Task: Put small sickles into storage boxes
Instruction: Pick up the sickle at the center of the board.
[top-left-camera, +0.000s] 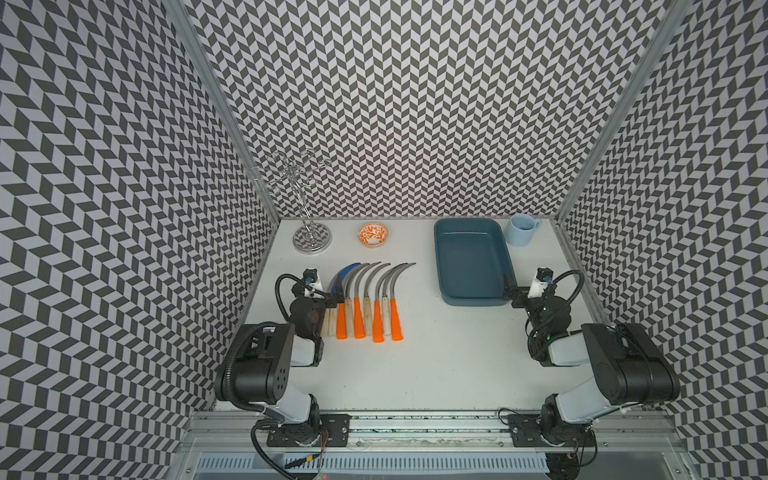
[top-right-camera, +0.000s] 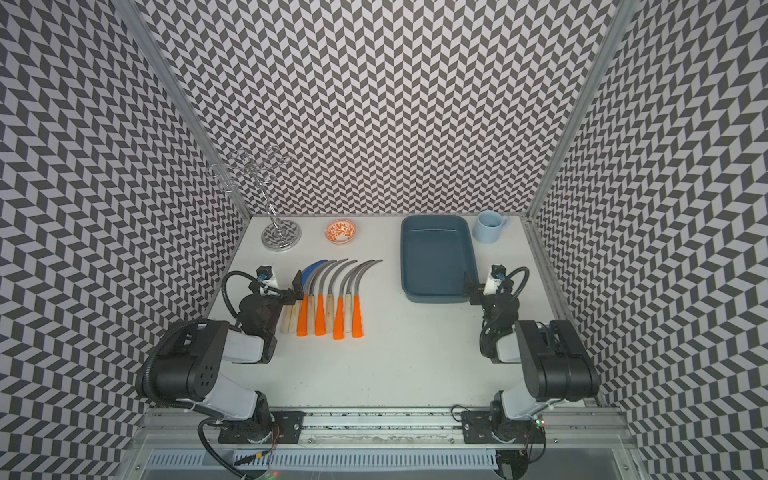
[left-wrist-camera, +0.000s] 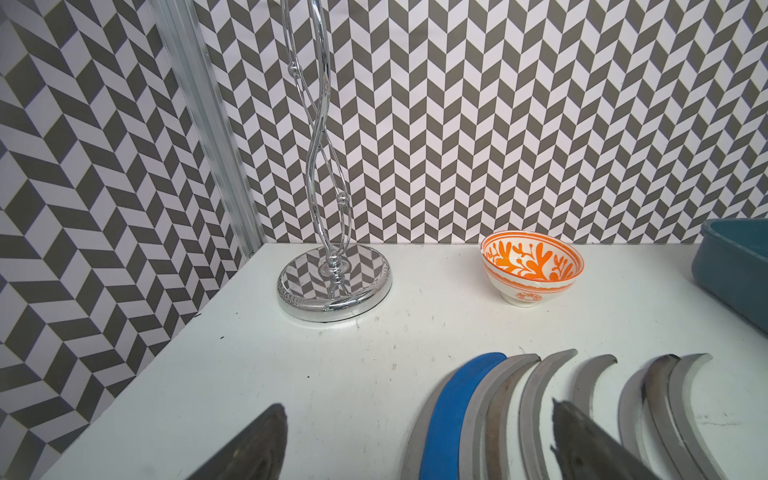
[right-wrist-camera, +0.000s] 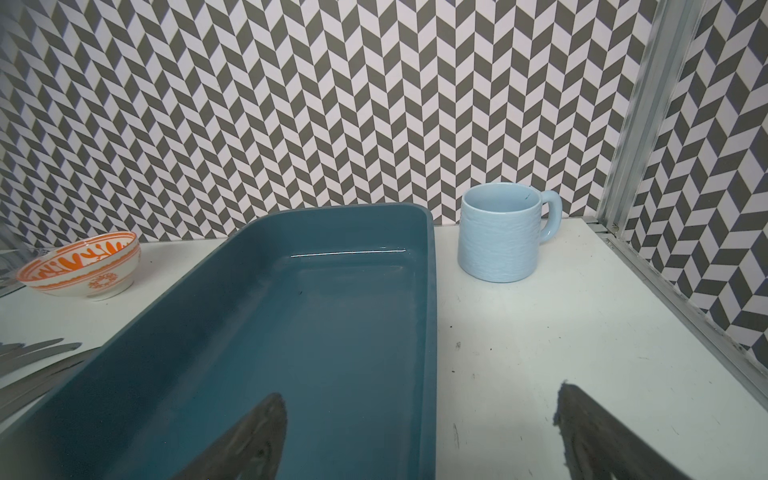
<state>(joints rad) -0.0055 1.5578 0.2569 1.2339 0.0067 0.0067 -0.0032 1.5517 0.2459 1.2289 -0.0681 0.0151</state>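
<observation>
Left gripper (left-wrist-camera: 417, 415), fingers spread wide, hovers over the leftmost small sickles (top-left-camera: 365, 299), which lie in a row on the table. Right gripper (right-wrist-camera: 419, 395), equally spread, straddles the storage box's (top-left-camera: 469, 262) near right wall. Beyond them stand the bowl (top-left-camera: 372, 234) and mug (top-left-camera: 521, 230).

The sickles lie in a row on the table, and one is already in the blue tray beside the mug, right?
No, the teal tray is empty; the right wrist view shows its bare floor. The sickles do lie in a row on the table, and the light blue mug does stand beside the tray.
</observation>
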